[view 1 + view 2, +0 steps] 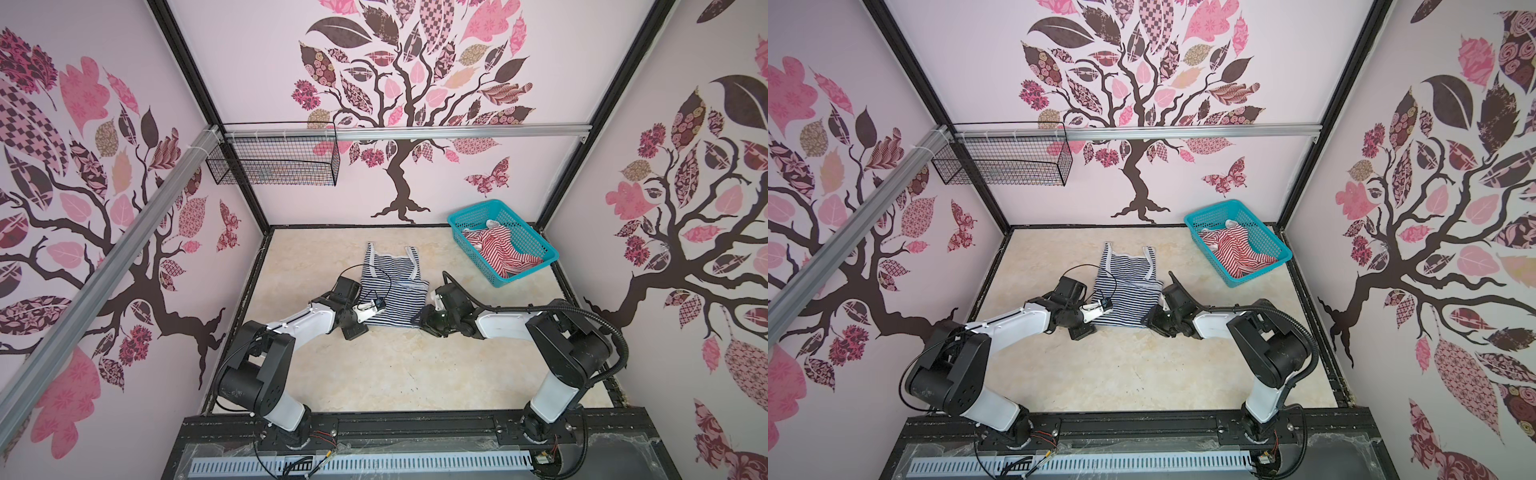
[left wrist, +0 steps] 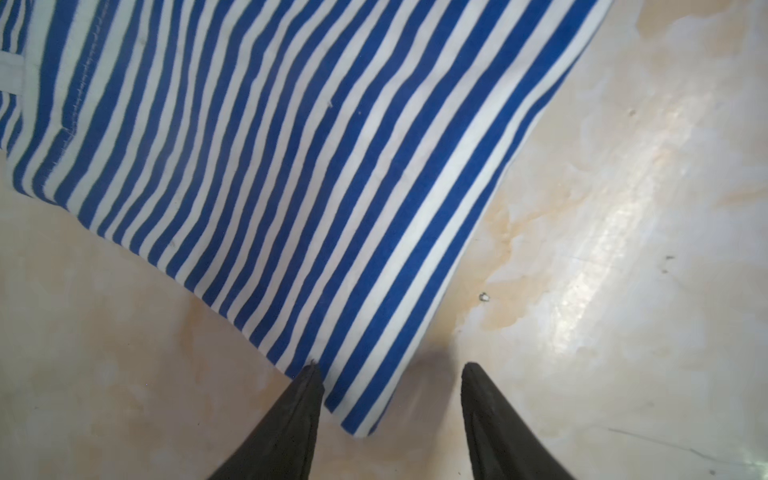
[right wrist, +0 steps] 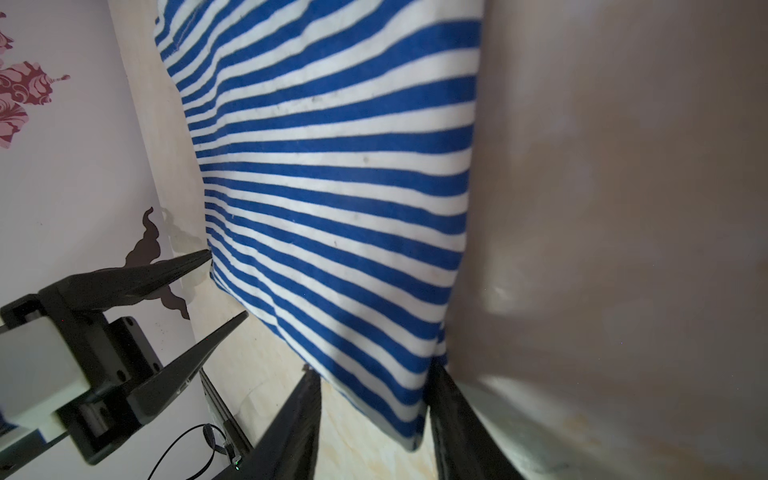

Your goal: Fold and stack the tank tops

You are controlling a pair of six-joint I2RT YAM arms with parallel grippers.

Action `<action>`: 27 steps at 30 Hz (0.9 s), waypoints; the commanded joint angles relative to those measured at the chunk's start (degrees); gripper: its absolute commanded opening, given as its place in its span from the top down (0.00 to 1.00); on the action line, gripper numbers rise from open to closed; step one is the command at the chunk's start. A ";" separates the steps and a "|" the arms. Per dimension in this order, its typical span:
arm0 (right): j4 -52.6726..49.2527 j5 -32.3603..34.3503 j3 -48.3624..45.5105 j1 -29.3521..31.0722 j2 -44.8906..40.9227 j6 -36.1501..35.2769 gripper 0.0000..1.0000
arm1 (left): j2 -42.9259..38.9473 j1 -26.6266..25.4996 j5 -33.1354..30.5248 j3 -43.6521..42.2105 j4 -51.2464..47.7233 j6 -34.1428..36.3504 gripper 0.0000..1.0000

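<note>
The navy-and-white tank top lies flat mid-counter, long axis running near to far, straps toward the back wall, hem toward the arms; the left gripper stands open astride one hem corner; the right gripper, jaws apart, straddles the other corner; the red-and-white tank top lies crumpled in the teal basket at the far right.

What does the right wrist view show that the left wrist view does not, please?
Only the right wrist view shows the left gripper from outside, jaws apart at a corner of the navy-and-white tank top, and a wall decal. Only the left wrist view shows a plain white strip on the cloth. Both show the striped top on the pale table.
</note>
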 commanded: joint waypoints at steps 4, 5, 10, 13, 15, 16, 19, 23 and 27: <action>-1.14 0.60 -0.16 0.40 0.00 0.75 0.52 | 1.23 -0.06 -2.24 -1.75 3.94 4.27 0.44; -1.56 1.15 -0.64 0.42 -0.85 0.80 0.50 | 1.15 -0.11 -2.35 -1.97 4.24 4.86 0.44; -3.06 3.38 -2.70 0.78 -4.05 1.82 0.48 | 2.06 -0.14 -2.70 -1.80 4.08 7.09 0.49; -3.53 4.22 -2.85 1.08 -3.93 2.50 0.48 | 3.17 -0.15 -2.71 -1.20 3.72 7.99 0.64; -3.73 4.74 -3.06 1.13 -3.63 2.85 0.48 | 3.78 -0.24 -2.78 -0.56 2.34 8.56 0.74; -3.51 4.81 -3.40 1.13 -3.53 3.24 0.48 | 3.98 -0.31 -3.03 -0.39 2.01 8.71 0.78; -2.30 4.53 -4.20 1.29 -2.79 4.26 0.48 | 3.73 -0.46 -3.18 -0.65 1.29 9.53 0.86; -0.45 3.96 -4.45 1.48 -1.31 5.47 0.45 | 2.22 -0.81 -1.88 -1.00 -0.27 9.55 0.93; 0.32 4.14 -3.60 1.47 0.42 6.07 0.44 | 0.61 -1.42 -1.03 -1.61 -1.54 9.24 0.97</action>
